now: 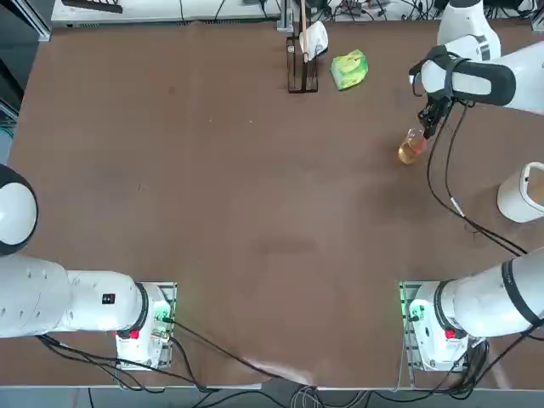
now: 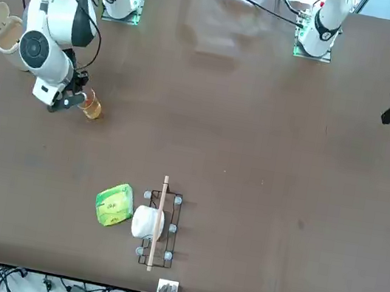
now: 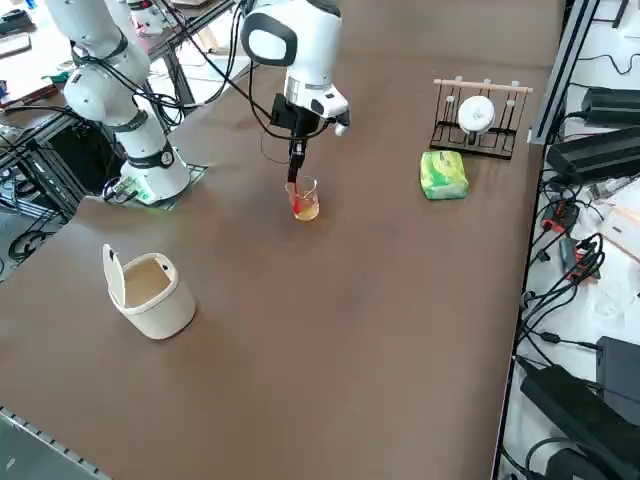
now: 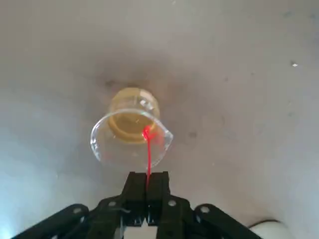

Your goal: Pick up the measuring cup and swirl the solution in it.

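Right pincer [image 4: 146,183] clamped shut on thin red stick in measuring cup [image 4: 131,132], cup standing upright on table [image 1: 212,212], far right side. Amber solution [image 3: 306,209] pooled at base. Swirl step in hand; next calls for gentle circular wrist motion, no spill.

- brown table [image 1: 212,212] under everything
- small dark wire rack [image 3: 478,128] at the table's far edge, white roll [image 3: 476,113] sitting in it, wooden stick [image 3: 485,86] across the top
- lumpy green thing [image 3: 443,174] just beside the rack
- white opaque cup [image 3: 150,292] with its flip lid up, well apart from the rack, near the table's right edge
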You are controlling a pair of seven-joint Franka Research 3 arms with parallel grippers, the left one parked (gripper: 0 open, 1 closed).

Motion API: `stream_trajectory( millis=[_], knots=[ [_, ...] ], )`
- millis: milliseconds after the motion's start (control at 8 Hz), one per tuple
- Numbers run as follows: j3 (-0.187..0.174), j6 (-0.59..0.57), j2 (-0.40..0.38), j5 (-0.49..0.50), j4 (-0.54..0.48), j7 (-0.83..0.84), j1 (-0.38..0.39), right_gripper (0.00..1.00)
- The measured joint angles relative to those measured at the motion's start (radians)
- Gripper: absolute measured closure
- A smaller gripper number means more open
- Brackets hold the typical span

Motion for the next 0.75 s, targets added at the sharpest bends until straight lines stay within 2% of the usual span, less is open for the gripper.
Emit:
stream_trajectory(
  millis=[375,750],
  knots=[
    [0.005,0.000,0.061,0.033,0.090,-0.001,-0.003,0.97],
    [0.015,-0.012,0.079,0.088,0.104,0.013,0.012,0.97]
  ],
)
